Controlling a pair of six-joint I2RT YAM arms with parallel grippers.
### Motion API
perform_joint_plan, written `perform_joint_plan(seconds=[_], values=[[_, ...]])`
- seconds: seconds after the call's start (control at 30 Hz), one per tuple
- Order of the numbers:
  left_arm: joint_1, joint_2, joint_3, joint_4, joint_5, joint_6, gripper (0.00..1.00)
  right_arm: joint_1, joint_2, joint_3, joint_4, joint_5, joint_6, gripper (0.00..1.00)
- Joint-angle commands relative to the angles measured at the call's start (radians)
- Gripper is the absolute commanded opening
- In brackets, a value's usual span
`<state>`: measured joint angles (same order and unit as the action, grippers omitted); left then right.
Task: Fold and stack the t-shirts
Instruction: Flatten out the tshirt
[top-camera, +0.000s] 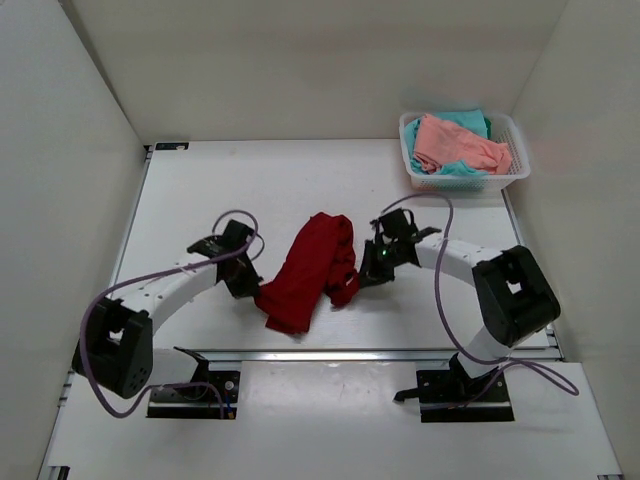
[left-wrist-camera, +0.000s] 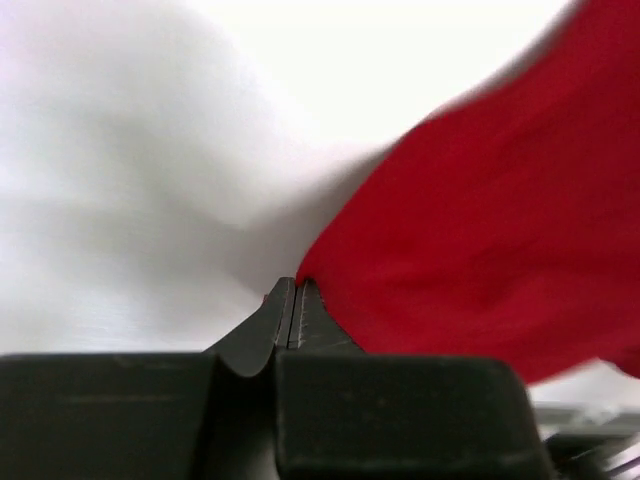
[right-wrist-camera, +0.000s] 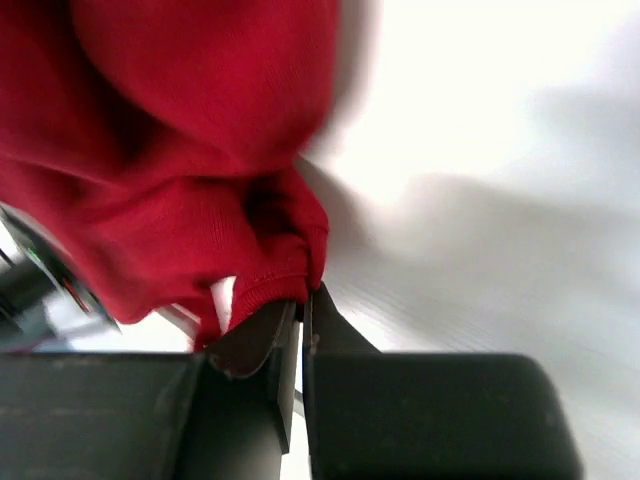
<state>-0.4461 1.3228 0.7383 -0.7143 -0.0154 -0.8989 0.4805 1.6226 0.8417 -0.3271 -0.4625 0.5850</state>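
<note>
The dark red t-shirt (top-camera: 310, 272) lies bunched between my two grippers over the middle of the table. My left gripper (top-camera: 247, 283) is shut on its left edge; in the left wrist view the closed fingertips (left-wrist-camera: 296, 285) pinch the red cloth (left-wrist-camera: 480, 250). My right gripper (top-camera: 366, 275) is shut on the right edge; in the right wrist view the cloth's hem (right-wrist-camera: 270, 285) is clamped at the gripper (right-wrist-camera: 304, 298). The salmon pink t-shirt (top-camera: 455, 143) and the teal t-shirt (top-camera: 466, 122) lie in the basket.
The white mesh basket (top-camera: 517, 172) stands at the table's far right corner. White walls enclose the table on three sides. A metal rail (top-camera: 370, 354) runs along the near edge by the arm bases.
</note>
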Motion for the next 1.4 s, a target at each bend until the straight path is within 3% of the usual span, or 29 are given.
perform_joint_plan(seconds=[0.0, 0.07, 0.17, 0.27, 0.43, 0.6, 0.77, 0.87, 0.97, 1.13, 1.23, 1.37], values=[[0.101, -0.076, 0.252, -0.072, -0.127, 0.075, 0.00, -0.091, -0.121, 0.302, -0.180, 0.113, -0.128, 0.00], [0.177, -0.047, 0.428, -0.146, -0.168, 0.093, 0.00, -0.131, -0.142, 0.464, -0.283, 0.177, -0.190, 0.00], [0.185, 0.047, 0.866, -0.272, -0.294, 0.146, 0.00, -0.200, -0.158, 0.711, -0.397, 0.281, -0.226, 0.00], [0.193, 0.136, 1.192, -0.365, -0.392, 0.173, 0.00, -0.279, -0.197, 0.845, -0.435, 0.373, -0.249, 0.00], [0.234, 0.145, 1.453, -0.366, -0.535, 0.222, 0.00, -0.300, -0.326, 0.890, -0.362, 0.559, -0.327, 0.00], [0.153, 0.095, 1.582, -0.360, -0.731, 0.281, 0.00, -0.332, -0.460, 0.844, -0.265, 0.570, -0.355, 0.00], [0.086, -0.002, 1.601, -0.297, -0.892, 0.380, 0.00, -0.257, -0.530, 0.862, -0.202, 0.640, -0.379, 0.00], [0.044, -0.043, 1.573, -0.231, -0.980, 0.463, 0.00, -0.292, -0.521, 0.915, -0.216, 0.547, -0.361, 0.00], [-0.025, -0.060, 1.517, -0.145, -1.101, 0.590, 0.00, -0.303, -0.504, 0.936, -0.220, 0.492, -0.352, 0.00], [-0.117, -0.051, 1.298, 0.111, -1.262, 0.833, 0.00, -0.264, -0.413, 0.895, -0.211, 0.435, -0.330, 0.00], [-0.118, -0.016, 1.123, 0.246, -1.290, 0.945, 0.00, -0.266, -0.318, 0.857, -0.210, 0.346, -0.310, 0.00], [-0.060, 0.106, 1.018, 0.207, -1.169, 0.835, 0.00, -0.257, -0.137, 0.823, -0.144, 0.265, -0.287, 0.00]])
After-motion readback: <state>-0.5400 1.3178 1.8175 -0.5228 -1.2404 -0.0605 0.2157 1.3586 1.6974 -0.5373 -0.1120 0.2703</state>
